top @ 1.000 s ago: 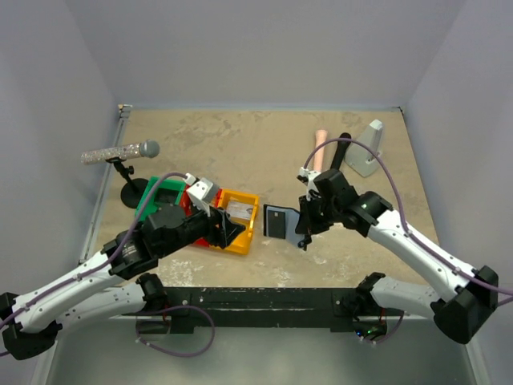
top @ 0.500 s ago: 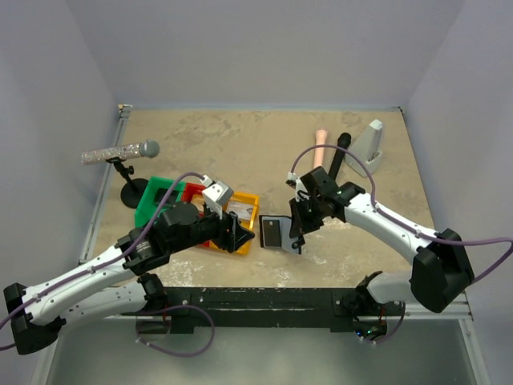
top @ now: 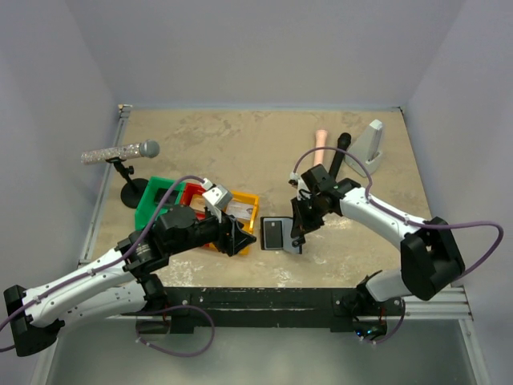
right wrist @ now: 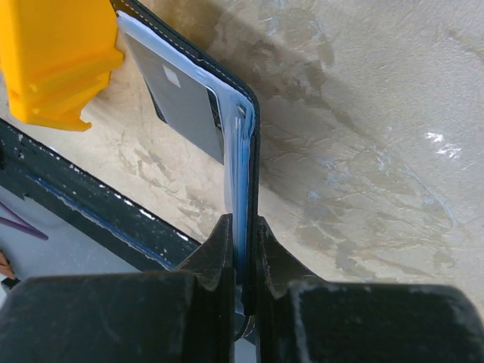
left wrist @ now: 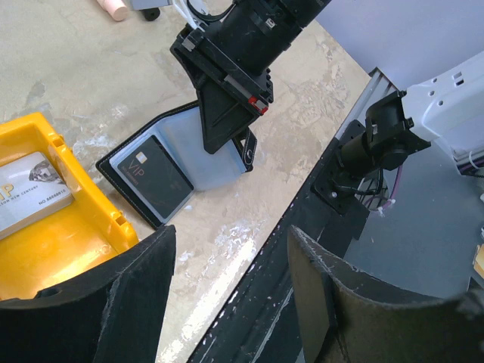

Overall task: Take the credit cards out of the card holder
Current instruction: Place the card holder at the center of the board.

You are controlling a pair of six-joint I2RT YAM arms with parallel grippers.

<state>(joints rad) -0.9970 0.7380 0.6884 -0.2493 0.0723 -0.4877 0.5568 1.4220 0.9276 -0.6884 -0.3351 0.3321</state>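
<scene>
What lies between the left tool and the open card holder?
Only bare table, shown in the left wrist view; the open left tool hangs short of the card holder.

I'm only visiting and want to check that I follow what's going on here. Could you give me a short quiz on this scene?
1. True or false: the right gripper is shut on a flap of the card holder.
2. Where does the silvery card lie? A) in the yellow bin; B) in the card holder; C) between the fingers of the left gripper.
3. Fill in: the VIP card in the open card holder is ___ in colour.

Key: 1 true; 2 A; 3 dark (black).
</scene>
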